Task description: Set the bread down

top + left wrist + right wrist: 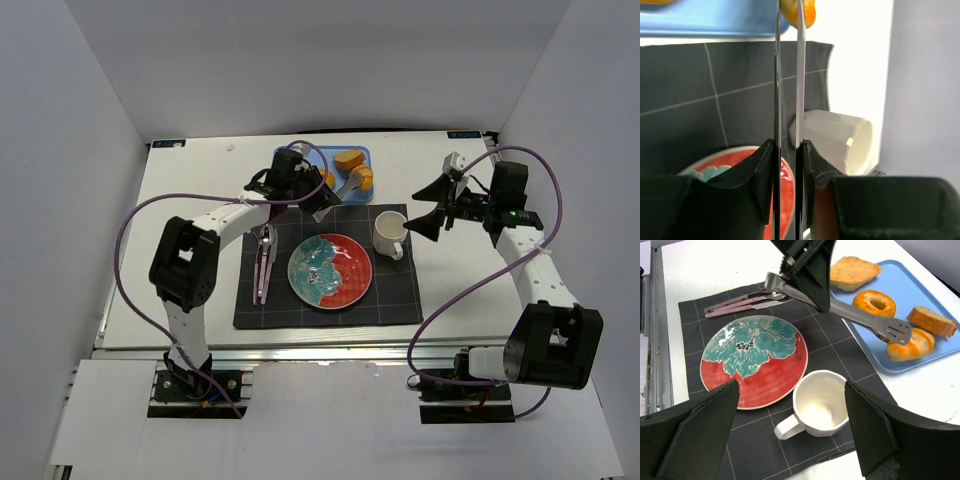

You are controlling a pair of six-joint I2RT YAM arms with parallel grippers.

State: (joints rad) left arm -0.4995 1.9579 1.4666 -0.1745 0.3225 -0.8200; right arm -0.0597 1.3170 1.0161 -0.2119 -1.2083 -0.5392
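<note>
The bread (pixel 912 346), a golden-yellow roll with orange-brown ridges, lies at the right edge of the blue tray (pixel 910 285). My left gripper (pixel 807 265) is shut on the handle of metal tongs (pixel 855 315). The tongs' slotted tips press against the bread. In the left wrist view both tong blades run up between my fingers (pixel 760 165) to the orange-yellow bread (pixel 807 14). From above, the left gripper (pixel 300 185) sits by the tray and the bread (pixel 365 178) at the tongs' end. My right gripper (pixel 791 385) hangs open over the mug, holding nothing.
A dark grid placemat (pixel 395 295) holds a red and teal plate (pixel 330 270), a white mug (pixel 388 233) and cutlery (pixel 264 260) at its left. The tray also carries a ring doughnut (pixel 874 302), a brown slice (pixel 932 320) and a golden bun (pixel 852 270). White walls enclose the table.
</note>
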